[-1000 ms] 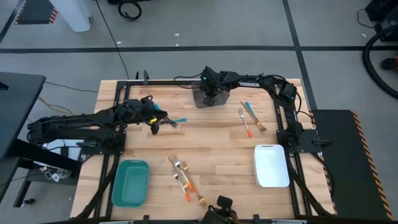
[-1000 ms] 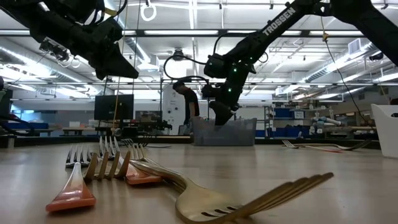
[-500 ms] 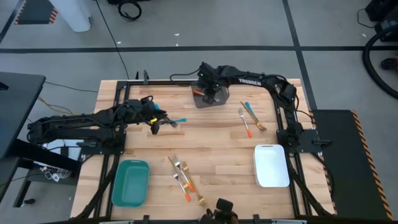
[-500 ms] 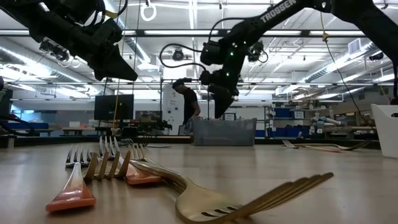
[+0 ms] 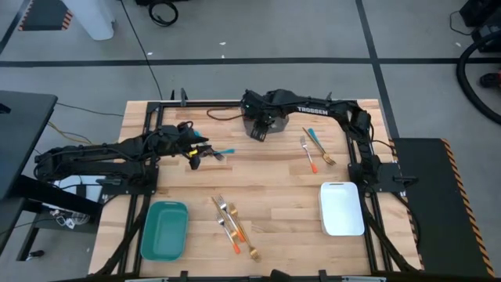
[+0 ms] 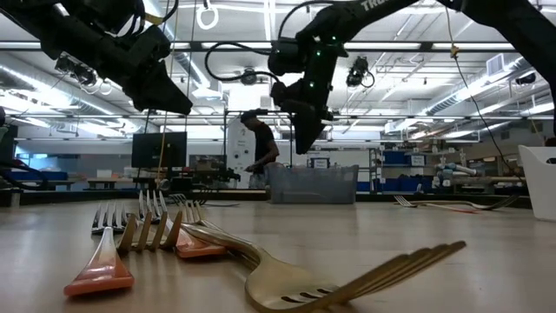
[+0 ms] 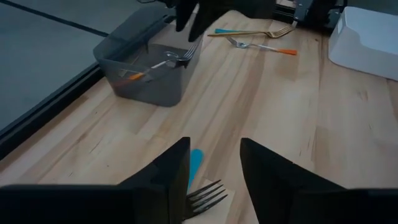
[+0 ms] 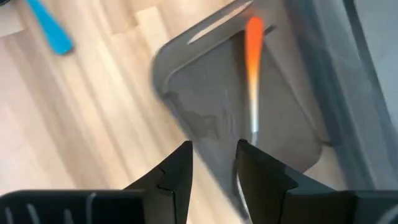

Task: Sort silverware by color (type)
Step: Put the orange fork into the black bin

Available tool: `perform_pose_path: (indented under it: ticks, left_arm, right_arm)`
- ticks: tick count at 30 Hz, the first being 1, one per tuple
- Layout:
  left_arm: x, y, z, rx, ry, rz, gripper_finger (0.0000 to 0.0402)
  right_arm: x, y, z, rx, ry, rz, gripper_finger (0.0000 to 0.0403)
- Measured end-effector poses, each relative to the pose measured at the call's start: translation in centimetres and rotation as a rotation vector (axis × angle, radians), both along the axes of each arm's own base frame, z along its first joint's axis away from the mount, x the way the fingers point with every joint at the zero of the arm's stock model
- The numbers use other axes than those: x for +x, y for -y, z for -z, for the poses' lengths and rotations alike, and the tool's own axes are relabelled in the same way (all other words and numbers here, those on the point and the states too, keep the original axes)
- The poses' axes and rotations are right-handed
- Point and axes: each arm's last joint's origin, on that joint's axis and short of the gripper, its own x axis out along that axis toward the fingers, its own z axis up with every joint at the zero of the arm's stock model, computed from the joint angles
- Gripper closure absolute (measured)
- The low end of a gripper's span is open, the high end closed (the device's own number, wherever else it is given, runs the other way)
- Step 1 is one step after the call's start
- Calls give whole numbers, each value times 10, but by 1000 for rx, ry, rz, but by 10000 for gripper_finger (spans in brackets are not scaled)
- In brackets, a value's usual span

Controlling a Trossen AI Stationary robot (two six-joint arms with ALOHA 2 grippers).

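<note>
Wooden tabletop (image 5: 274, 180): right tool (image 5: 261, 130) hangs apart over grey bin (image 7: 146, 65), orange-handled piece (image 8: 252, 37) inside; left tool (image 5: 197, 154) apart over blue-handled fork (image 5: 221, 151).

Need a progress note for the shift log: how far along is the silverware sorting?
Done: one orange-handled piece lies in the grey bin.
In hand: nothing. The right gripper hangs open above that bin; the left gripper is open over a blue-handled fork on the table.
Left: that fork, the front cluster and two pieces on the right.
</note>
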Motion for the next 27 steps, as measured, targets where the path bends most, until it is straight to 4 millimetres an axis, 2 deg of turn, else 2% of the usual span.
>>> perform_pose_path:
  ticks: [11,16,27]
  left_arm:
    - [1,-2,-3,104,-12,3,251]
    - [1,-3,-6,142,7,-1,251]
    - [-2,-14,-7,189,-1,-46,251]
  right_arm:
    - [12,-43,1,15,-33,-94,273]
    - [16,-61,1,-31,-48,-126,274]
    - [16,-86,7,40,-75,-143,279]
